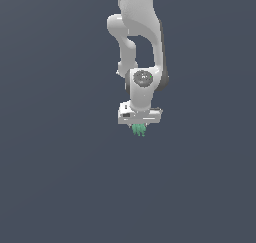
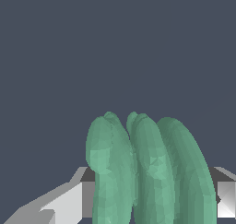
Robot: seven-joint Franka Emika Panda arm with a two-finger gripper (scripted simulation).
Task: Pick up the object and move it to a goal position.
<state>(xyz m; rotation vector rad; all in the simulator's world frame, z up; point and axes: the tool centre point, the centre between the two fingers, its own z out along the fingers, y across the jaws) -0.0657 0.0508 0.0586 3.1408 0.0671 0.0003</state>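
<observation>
I am holding the object [image 1: 139, 130] in my hand [image 1: 139, 126], fingers [image 2: 60, 204] clamped on either side of it, as far as the wrist view shows. Its teal lobes are hanging just below the white body of my hand, pointing down. No goal marker is showing in either view, so I cannot tell how far I have to travel. For this carry, I judge the best course is keeping the squeeze steady, moving smoothly, and avoiding any wrist tilt, because the rounded lobes could slip out from between flat fingers.
</observation>
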